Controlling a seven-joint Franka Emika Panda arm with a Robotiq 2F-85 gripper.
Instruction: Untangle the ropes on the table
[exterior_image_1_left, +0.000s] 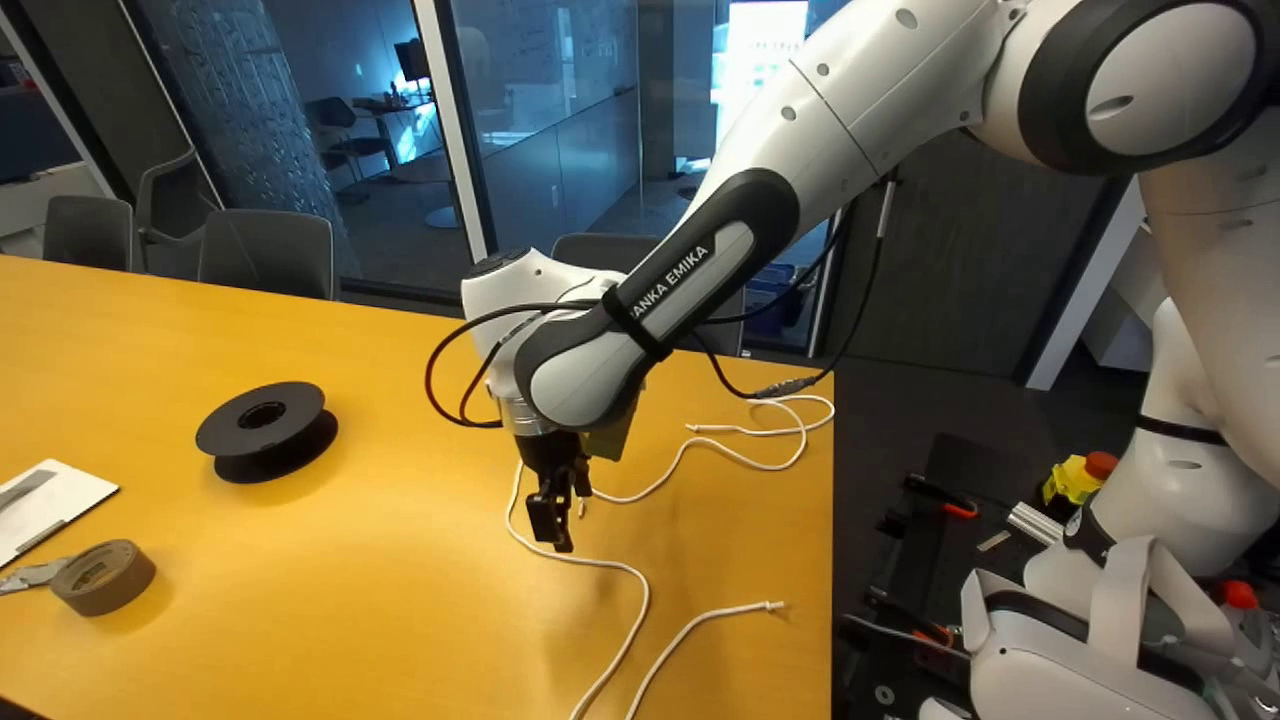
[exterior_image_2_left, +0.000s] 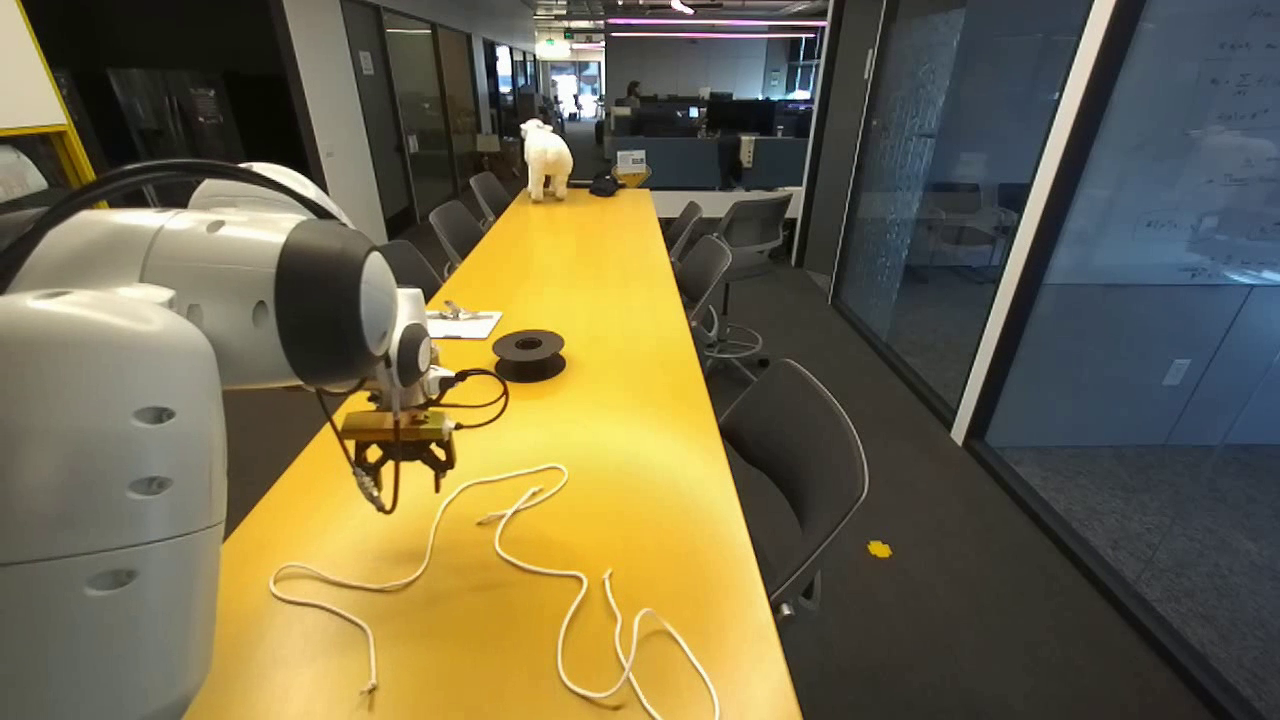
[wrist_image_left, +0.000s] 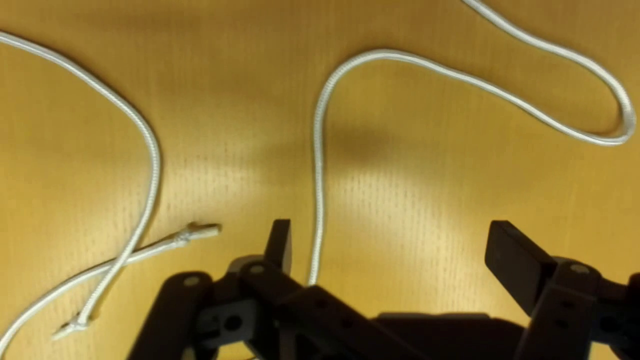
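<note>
Jaws spread wide, closest in wrist view, nothing gripped; ropes (wrist_image_left: 319, 175) loose on the table (exterior_image_2_left: 610, 330), two ends (wrist_image_left: 124, 256) crossed; closing too high could miss the thin cord, and dragging one end may snarl the other

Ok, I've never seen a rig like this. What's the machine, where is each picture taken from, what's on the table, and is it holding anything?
The machine is a Franka robot arm ending in a black two-fingered pincer. Two pictures are shot from different spots outside it; the third is shot from its own wrist, looking down at the yellow table. White ropes lie there in loose curves; in the wrist view, two of their ends cross. The table also carries a black spool, a roll of tape, a flat white sheet or board and, at the far end, a white toy animal. The pincer is open and holds nothing.
</note>
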